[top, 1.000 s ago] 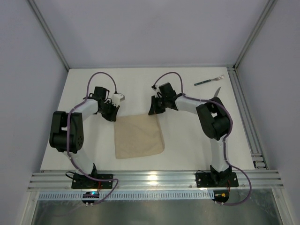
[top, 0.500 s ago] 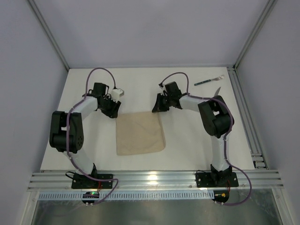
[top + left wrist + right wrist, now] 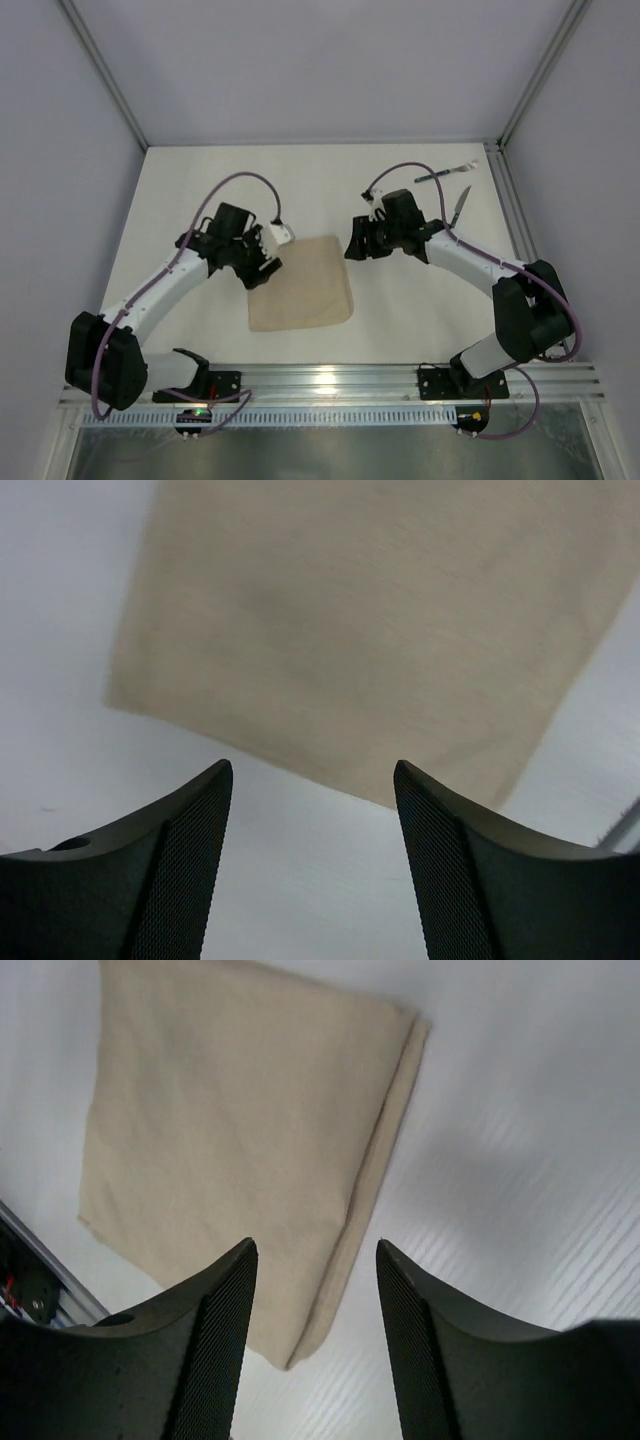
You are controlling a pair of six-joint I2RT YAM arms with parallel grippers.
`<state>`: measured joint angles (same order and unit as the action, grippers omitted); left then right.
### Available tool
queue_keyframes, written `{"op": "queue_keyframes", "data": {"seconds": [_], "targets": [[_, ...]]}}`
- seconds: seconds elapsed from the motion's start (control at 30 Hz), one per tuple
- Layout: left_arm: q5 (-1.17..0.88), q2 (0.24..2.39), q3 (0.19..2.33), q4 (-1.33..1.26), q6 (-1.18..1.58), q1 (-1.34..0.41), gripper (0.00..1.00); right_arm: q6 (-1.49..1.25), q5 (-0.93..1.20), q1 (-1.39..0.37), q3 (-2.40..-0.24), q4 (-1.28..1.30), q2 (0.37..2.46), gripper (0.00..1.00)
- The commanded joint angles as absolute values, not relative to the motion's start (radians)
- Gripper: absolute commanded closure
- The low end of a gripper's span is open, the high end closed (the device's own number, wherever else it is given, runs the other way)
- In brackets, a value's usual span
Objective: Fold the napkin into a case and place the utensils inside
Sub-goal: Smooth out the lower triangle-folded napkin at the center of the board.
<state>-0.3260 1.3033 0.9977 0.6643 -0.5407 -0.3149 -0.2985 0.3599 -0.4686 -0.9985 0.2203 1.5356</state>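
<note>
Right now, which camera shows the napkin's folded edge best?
The right wrist view: the napkin lies close, and the doubled layers along one edge are distinct. The top external view shows the whole napkin, small. The left wrist view shows a blurred part, no layers visible.

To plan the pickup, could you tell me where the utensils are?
In the top view, the utensils lie in the far right corner of the table.

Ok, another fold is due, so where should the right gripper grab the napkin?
Its near right corner, coming down from the right side. The napkin lies flat, so only an edge can be pinched; the right edge looks doubled, giving a thicker lip, and the open right gripper hovers beside it.
</note>
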Motion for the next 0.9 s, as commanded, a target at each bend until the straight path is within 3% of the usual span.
{"op": "queue_keyframes", "data": {"seconds": [0.0,0.37,0.63,0.87], "targets": [[-0.221,1.223,0.843,0.798,-0.658,-0.515,0.32,-0.259,0.377,-0.480,-0.893,0.313,1.459,0.43],[-0.147,1.127,0.626,0.697,-0.686,-0.785,0.28,-0.416,0.434,-0.514,-0.713,0.236,1.402,0.41],[-0.091,1.166,0.575,0.637,-0.696,-0.787,0.33,-0.500,0.405,-0.633,-0.654,0.132,1.430,0.42],[-0.095,1.187,0.552,0.575,-0.693,-0.788,0.41,-0.526,0.391,-0.675,-0.643,0.084,1.520,0.52]]}}
